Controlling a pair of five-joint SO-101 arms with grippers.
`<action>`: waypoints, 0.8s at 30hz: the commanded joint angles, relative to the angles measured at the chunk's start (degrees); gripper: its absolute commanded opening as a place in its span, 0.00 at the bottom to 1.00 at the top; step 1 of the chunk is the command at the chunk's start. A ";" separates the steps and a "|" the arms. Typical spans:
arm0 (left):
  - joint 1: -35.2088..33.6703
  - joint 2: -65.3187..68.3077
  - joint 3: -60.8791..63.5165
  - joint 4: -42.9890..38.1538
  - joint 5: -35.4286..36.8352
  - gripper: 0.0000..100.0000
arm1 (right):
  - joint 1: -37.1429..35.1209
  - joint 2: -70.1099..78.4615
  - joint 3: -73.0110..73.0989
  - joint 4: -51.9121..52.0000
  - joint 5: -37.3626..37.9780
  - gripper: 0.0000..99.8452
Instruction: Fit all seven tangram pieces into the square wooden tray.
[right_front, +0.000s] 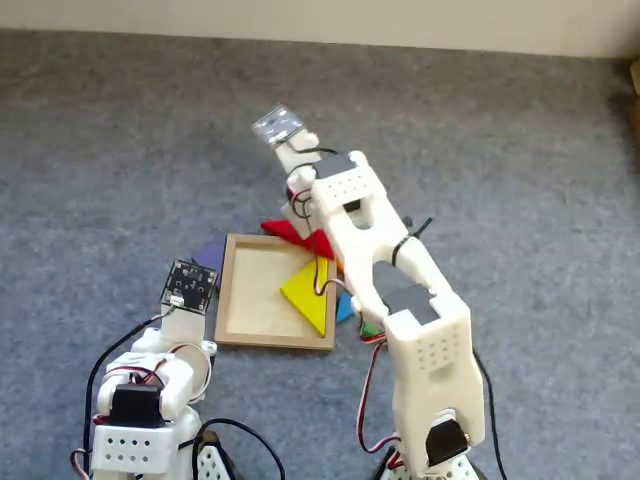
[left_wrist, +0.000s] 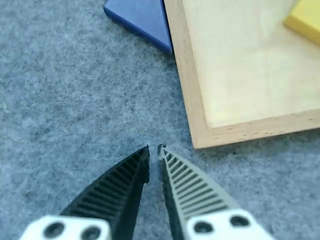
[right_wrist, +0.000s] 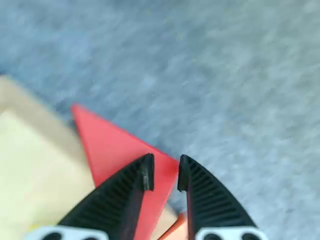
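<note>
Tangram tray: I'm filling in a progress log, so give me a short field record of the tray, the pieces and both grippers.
Tray: square wooden tray on grey carpet
Inside tray: one yellow piece
Outside: blue piece on the carpet by the tray's outer rim
Far edge: red piece at the tray's rim
Beside tray: further pieces, partly hidden under the right arm
Left gripper: shut, empty, over carpet near a tray corner
Right gripper: narrowly open, above the red piece
</note>
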 joint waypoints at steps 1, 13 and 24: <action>-0.57 -2.33 1.19 0.00 0.00 0.05 | -3.65 -0.22 0.48 6.20 0.09 0.09; -0.57 -2.33 1.19 0.00 0.00 0.05 | -6.46 -1.27 0.40 12.09 0.09 0.09; -0.57 -2.33 1.19 0.00 0.00 0.05 | -8.22 -10.51 5.49 13.23 0.18 0.09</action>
